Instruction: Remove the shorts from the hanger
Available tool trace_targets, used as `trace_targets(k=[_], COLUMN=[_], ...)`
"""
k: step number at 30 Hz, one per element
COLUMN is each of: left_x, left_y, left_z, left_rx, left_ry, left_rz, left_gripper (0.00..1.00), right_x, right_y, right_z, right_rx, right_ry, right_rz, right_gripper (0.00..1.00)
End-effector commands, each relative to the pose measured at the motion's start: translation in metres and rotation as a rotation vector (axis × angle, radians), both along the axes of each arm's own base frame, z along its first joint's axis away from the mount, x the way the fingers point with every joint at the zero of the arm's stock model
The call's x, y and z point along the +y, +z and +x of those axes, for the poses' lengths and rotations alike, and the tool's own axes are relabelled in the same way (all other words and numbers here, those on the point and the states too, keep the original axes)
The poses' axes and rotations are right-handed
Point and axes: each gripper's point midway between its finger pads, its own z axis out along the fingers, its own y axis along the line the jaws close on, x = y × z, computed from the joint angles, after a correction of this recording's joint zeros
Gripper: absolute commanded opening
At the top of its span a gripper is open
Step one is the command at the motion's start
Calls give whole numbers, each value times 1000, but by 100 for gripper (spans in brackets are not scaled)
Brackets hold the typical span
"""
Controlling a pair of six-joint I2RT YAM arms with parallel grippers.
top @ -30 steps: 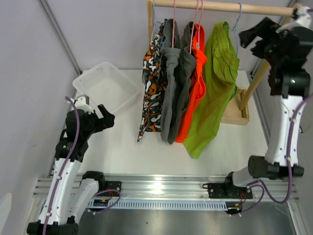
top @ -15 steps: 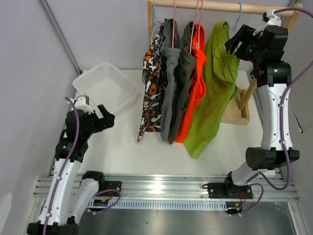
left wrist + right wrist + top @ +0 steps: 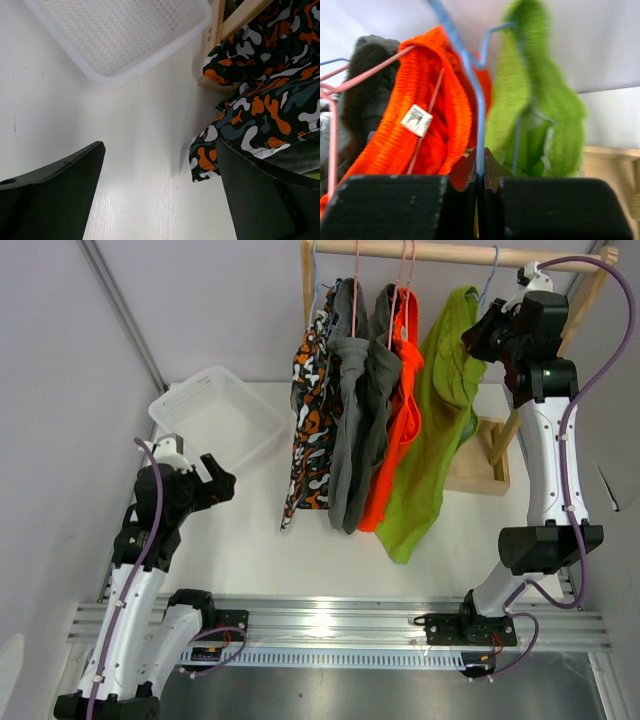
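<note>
Several shorts hang from a wooden rail [image 3: 450, 252]: camouflage [image 3: 310, 420], dark grey [image 3: 355, 410], bright orange [image 3: 395, 430] and lime green [image 3: 440, 420]. The lime green pair [image 3: 540, 115] hangs on a blue wire hanger [image 3: 480, 115]. My right gripper [image 3: 480, 160] is shut on that hanger's wire, up by the waistband, with the orange shorts [image 3: 435, 100] just to its left. From above, the right gripper [image 3: 487, 325] sits at the green shorts' top right. My left gripper [image 3: 222, 483] stands open and well above the table, with nothing between its fingers; the camouflage hem [image 3: 265, 100] hangs to its right.
A white perforated basket [image 3: 215, 415] sits at the back left of the table, ahead of the left gripper [image 3: 160, 200]. The rack's wooden base [image 3: 485, 465] and slanted post stand at the right. Pink hangers [image 3: 350, 80] carry the neighbouring shorts.
My right arm swung left from the rail's end to the green shorts' hanger, and its jaws went from open to shut on the blue wire. The left arm stayed still.
</note>
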Motion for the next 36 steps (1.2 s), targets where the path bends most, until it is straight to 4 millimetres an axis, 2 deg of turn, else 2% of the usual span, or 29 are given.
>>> trace_targets(k=[1, 3, 4, 5, 7, 8, 10, 11, 12, 13, 14, 15, 16, 17, 18, 19, 20, 21, 22, 23, 24, 25, 26, 27, 28, 29, 31, 33, 36], left_x=[1, -5, -6, -23, -41, -57, -82, -103, -119, -146, -170, -189, -218, -243, -265, -303, -322, -340, -362, -390, -402, -419, -440, -449, -459, -472, -484, -495, -500], left_y=[23, 27, 52, 56, 105, 130, 143, 188, 195, 192, 226, 229, 229, 241, 239, 234, 232, 250, 247, 226, 238, 233, 212, 222, 218, 206, 202, 189, 178], left_z=[2, 2, 2, 4, 3, -3, 1, -13, -15, -10, -26, -28, -24, -40, -46, -57, -64, -75, -91, -92, -100, -114, -116, -123, -129, -130, -135, -135, -124], left_rx=[-74, -64, -103, -93, -176, -217, -214, -295, -301, -280, -345, -341, -334, -359, -368, -360, -362, -405, -406, -373, -399, -398, -366, -385, -385, -369, -370, -354, -348], left_ry=[1, -1, 14, -40, -76, -113, -179, -264, -319, -386, -493, -536, -589, -675, -744, -827, -877, -931, -991, -1028, -1055, -1106, -1130, -1158, -1176, -1189, -1214, -1220, -1170], left_rz=[42, 64, 61, 63, 44, 49, 84, 37, 40, 73, 35, 32, 63, 47, 63, 71, 63, 19, 10, 30, -1, -10, 16, -16, -21, -12, -29, -22, 9], left_gripper=[99, 99, 99, 99, 100, 99, 99, 99, 100, 99, 99, 99, 99, 99, 99, 99, 99, 99, 99, 99, 99, 99, 99, 99, 99, 99, 99, 99, 99], right_x=[2, 2, 3, 3, 4, 6, 8, 8, 8, 8, 8, 8, 7, 6, 6, 6, 6, 6, 7, 9, 9, 9, 8, 8, 7, 8, 8, 8, 8], right_y=[54, 70, 75, 85, 94, 98, 110, 111, 116, 119, 122, 117, 123, 117, 117, 118, 115, 107, 108, 107, 93, 91, 93, 86, 84, 83, 79, 80, 83], right_z=[-19, -30, -35, -45, -54, -60, -76, -81, -91, -96, -106, -104, -114, -115, -119, -126, -129, -129, -137, -140, -137, -139, -145, -145, -145, -148, -149, -154, -161], right_rx=[-158, -196, -208, -232, -254, -263, -288, -283, -294, -299, -307, -296, -314, -302, -300, -300, -287, -266, -270, -275, -245, -245, -258, -241, -238, -234, -219, -224, -233], right_ry=[22, 29, 32, 36, 45, 50, 65, 64, 66, 66, 64, 62, 59, 54, 50, 46, 44, 46, 45, 54, 52, 52, 49, 44, 42, 49, 50, 49, 56], right_rz=[-12, -13, -13, -12, -7, 1, 8, 11, 13, 13, 17, 22, 24, 29, 37, 46, 52, 60, 75, 80, 85, 91, 90, 90, 88, 86, 86, 83, 77], right_gripper=[2, 0, 0, 0, 0, 0, 0, 0, 0, 0, 0, 0, 0, 0, 0, 0, 0, 0, 0, 0, 0, 0, 0, 0, 0, 0, 0, 0, 0])
